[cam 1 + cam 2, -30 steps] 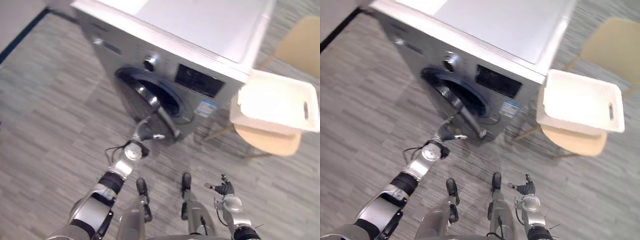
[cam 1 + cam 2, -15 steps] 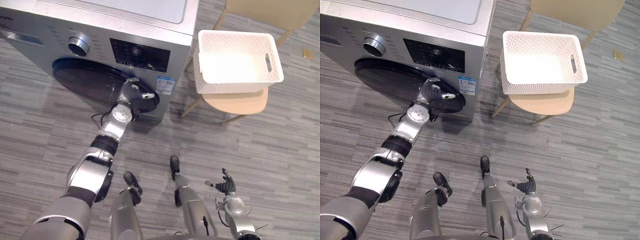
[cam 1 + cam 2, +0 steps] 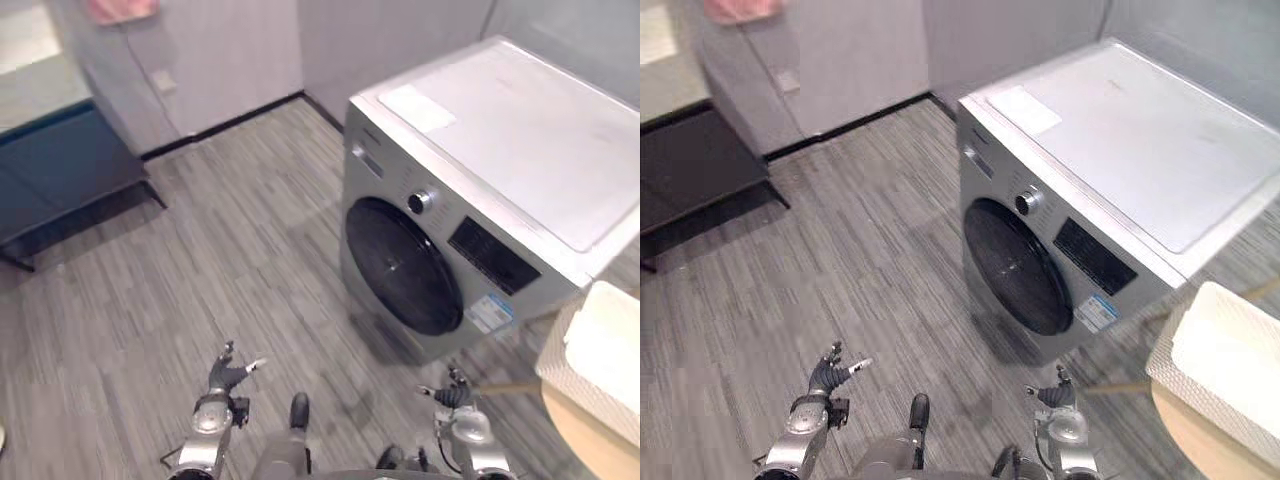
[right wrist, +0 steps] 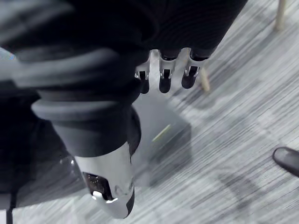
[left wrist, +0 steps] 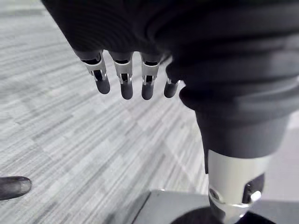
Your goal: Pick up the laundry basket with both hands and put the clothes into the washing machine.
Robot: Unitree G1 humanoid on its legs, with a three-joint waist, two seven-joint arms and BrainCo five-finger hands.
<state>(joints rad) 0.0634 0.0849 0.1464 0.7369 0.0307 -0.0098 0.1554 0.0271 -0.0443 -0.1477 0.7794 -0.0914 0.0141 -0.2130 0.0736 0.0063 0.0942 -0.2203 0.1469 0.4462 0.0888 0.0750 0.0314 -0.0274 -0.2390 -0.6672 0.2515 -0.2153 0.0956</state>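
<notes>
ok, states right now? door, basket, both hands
washing machine door: shut.
basket: upright on the chair beside the machine, held by neither hand; inside too bright to tell what it holds.
left hand: open, empty, low over the floor.
right hand: open, empty, low over the floor.

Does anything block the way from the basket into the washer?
Yes: the door of the washer is shut over the opening. The basket sits on a chair beside it.
</notes>
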